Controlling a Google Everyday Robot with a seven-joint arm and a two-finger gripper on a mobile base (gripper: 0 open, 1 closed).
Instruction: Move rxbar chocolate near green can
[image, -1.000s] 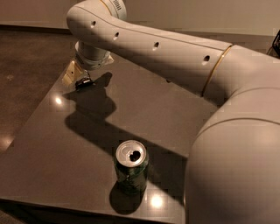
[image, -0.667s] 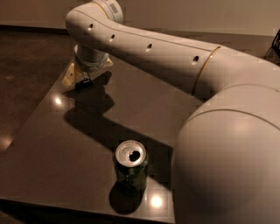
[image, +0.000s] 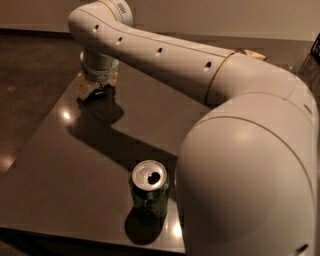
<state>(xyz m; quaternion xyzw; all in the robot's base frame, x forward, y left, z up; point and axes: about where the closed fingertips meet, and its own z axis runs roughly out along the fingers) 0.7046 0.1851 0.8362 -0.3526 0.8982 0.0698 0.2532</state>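
The rxbar chocolate cannot be made out; the gripper (image: 97, 89) sits low over the table (image: 45, 170), far beyond the green can (image: 149, 192), its grip unreadable.

arm (image: 165, 52): white, stretched from the lower right foreground to the upper left of the view.
near link (image: 245, 190): bulky rounded housing, lower right.
wrist (image: 100, 62): tilted downward.
claw (image: 96, 89): beneath the wrist, upper left, pointing down, largely hidden.

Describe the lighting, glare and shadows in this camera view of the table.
Camera view: dim light; bright glare spots on the glossy table, one at left, one beside the green can; the arm throws a dark shadow across the tabletop; the tool, at the far left corner, sits in shade.
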